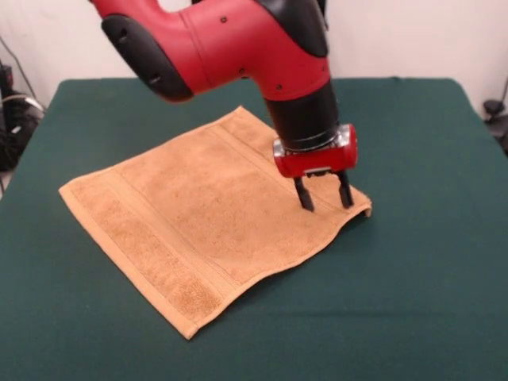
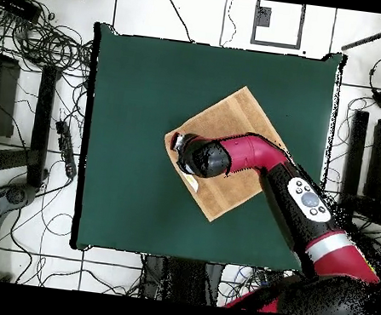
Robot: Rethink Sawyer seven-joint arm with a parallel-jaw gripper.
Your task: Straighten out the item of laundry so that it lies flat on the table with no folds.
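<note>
Towel (image 1: 206,214) we see spread nearly flat on green tabletop (image 1: 413,286), one corner slightly lifted, end effector (image 1: 324,195) fingers spread, empty, tips at that corner.

We see a large rectangular tabletop (image 1: 429,302) covered in plain dark green cloth. On it lies one orange-tan terry towel (image 1: 198,222), set cornerwise to the tabletop's edges, spread nearly flat, with one corner slightly raised. Woven bands run near two of its edges.
</note>
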